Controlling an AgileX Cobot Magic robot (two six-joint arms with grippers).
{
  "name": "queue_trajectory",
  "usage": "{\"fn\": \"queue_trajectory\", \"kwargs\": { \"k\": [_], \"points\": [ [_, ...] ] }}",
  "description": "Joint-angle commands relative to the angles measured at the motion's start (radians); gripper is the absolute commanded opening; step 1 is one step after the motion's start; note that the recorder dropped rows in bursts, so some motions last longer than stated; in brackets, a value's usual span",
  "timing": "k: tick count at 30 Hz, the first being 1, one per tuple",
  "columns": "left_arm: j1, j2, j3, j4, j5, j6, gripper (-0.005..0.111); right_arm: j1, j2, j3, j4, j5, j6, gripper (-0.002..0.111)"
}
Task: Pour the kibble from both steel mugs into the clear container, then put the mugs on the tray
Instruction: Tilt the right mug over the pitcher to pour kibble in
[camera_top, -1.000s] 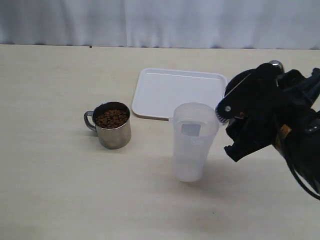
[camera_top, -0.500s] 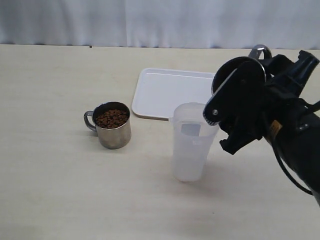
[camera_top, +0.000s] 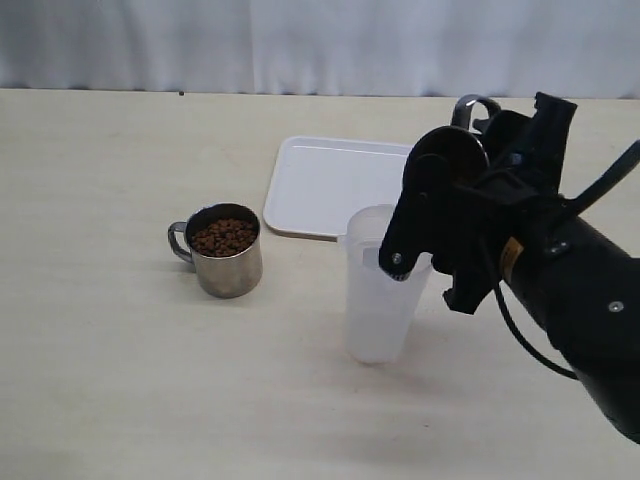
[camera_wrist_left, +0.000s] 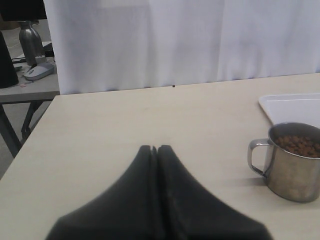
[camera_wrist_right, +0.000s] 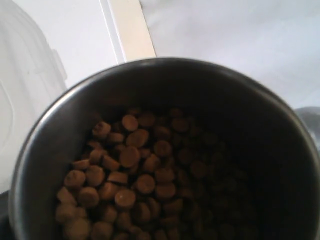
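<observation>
One steel mug full of kibble stands on the table to the left of the clear container. My right gripper is shut on the second steel mug, holding it in the air, tilted, just right of the container's rim. Kibble is heaped inside this mug, which hides the fingers in the right wrist view. The white tray lies behind the container. My left gripper is shut on nothing, well above the table to the left of the standing mug.
A white curtain hangs along the table's far edge. Beyond the table's left end, the left wrist view shows a side desk with a bottle and a mouse. The tray's corner lies just behind the standing mug.
My right arm has lifted the held mug and carried it left, toward the clear container's rim, tilting it more. The mug on the table and the container have not moved.
</observation>
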Motion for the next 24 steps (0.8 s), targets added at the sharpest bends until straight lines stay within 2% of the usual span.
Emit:
{"fn": "queue_trajectory", "kwargs": {
  "k": [1,24],
  "points": [
    [0.002,-0.003,0.002,0.002,-0.013,0.001,0.000,0.004,-0.001,-0.017,-0.023,0.030,-0.065,0.005],
    [0.002,-0.003,0.002,0.002,-0.013,0.001,0.000,0.004,-0.001,-0.070,-0.023,0.022,-0.348,0.005]
  ]
}}
